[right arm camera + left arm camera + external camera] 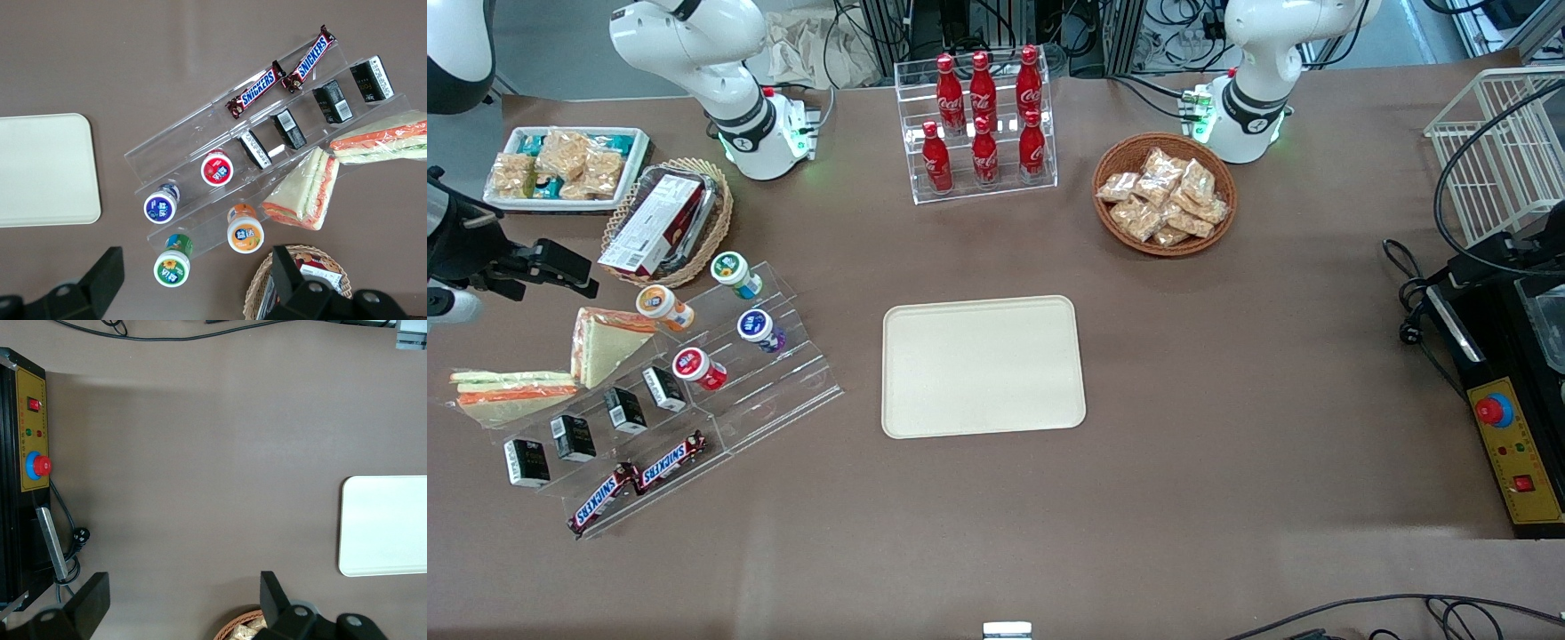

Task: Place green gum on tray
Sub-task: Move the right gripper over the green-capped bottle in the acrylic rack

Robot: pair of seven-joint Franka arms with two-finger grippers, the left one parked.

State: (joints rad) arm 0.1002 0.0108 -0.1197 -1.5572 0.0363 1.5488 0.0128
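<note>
Gripper spread wide and holding nothing, hanging high at the working arm's end of the table, above the sandwiches and the wicker basket, well apart from any bottle; in the right wrist view the 2 dark fingers splayed with the green gum showing in the gap between them. Green gum standing on the top step of the clear stepped rack, white lid with green and yellow label facing up, teal body below, orange-lidded bottle just beside it on the same step, purple bottle and red bottle on steps nearer the front camera. Probably light, rigid plastic, smooth and a little slippery, round enough to roll if tipped; best pinched across the body just under the lid, jaws kept clear of the orange neighbour and the rack's lip. Arm reaching out high from its base with the wrist turned so the camera looks straight down, poised for a vertical descent. Tray bare, flat on the brown cloth near the table's middle, well apart from the rack, nothing placed on it yet
</note>
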